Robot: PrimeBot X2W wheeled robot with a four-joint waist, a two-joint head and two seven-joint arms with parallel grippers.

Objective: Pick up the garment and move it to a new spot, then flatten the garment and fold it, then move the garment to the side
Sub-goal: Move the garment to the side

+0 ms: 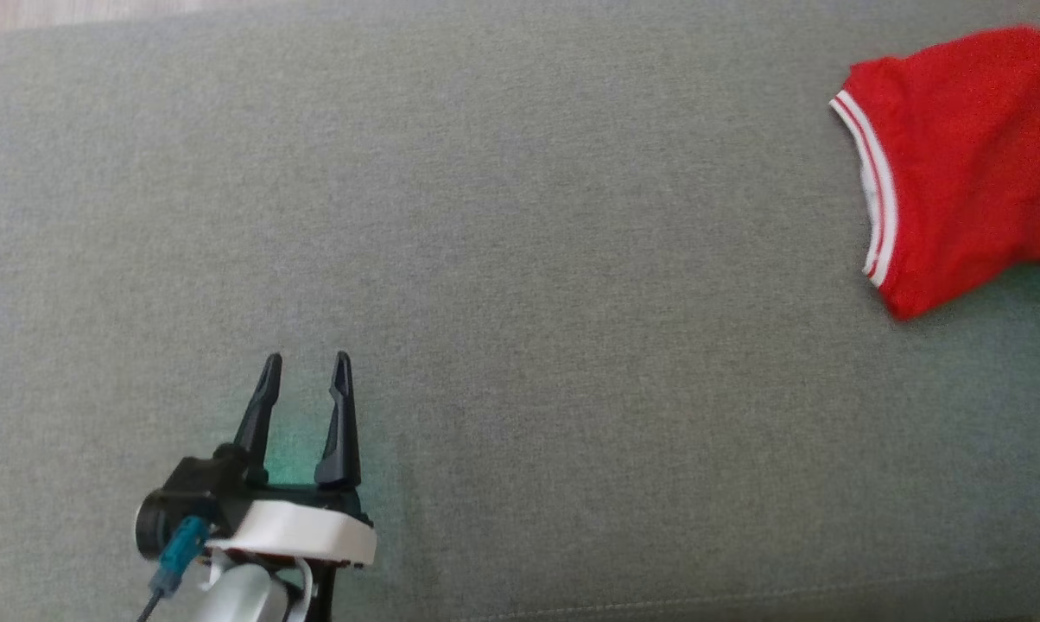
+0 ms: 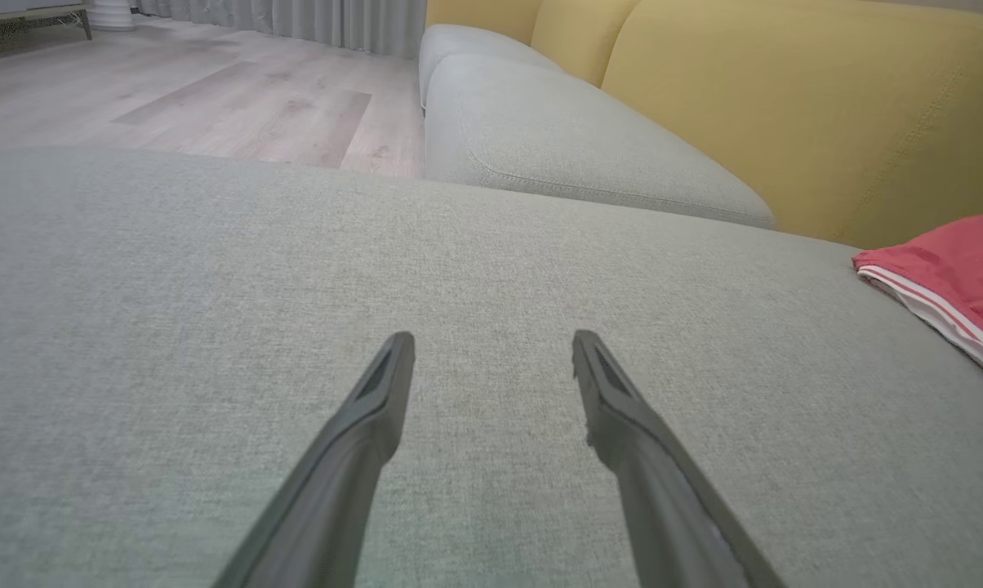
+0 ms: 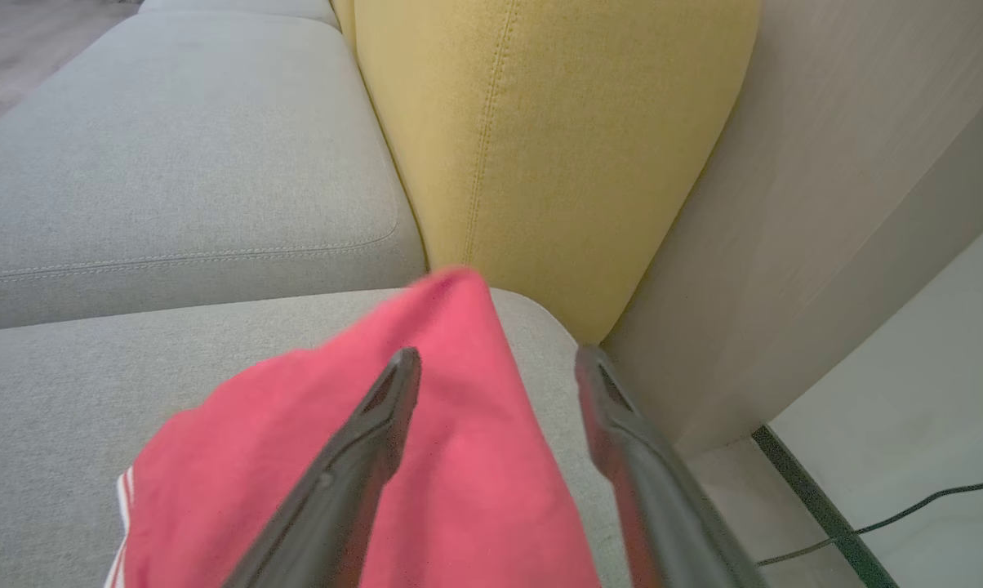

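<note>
Head view: the garment (image 1: 960,173) lies at the right end of the sofa seat (image 1: 520,259); we judge a snagged finger could drag it over that edge. The left gripper (image 1: 306,358), well apart, has its fingers (image 1: 339,423) spread and empty.
Left wrist view: likewise, touching nothing.
Right wrist view: the right gripper (image 3: 495,359) stands spread over the garment, gripping nothing; contact we cannot tell.

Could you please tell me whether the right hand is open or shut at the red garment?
Open: the two dark fingers of the right hand stand well apart over the red garment with white-striped trim, pinching nothing.
</note>
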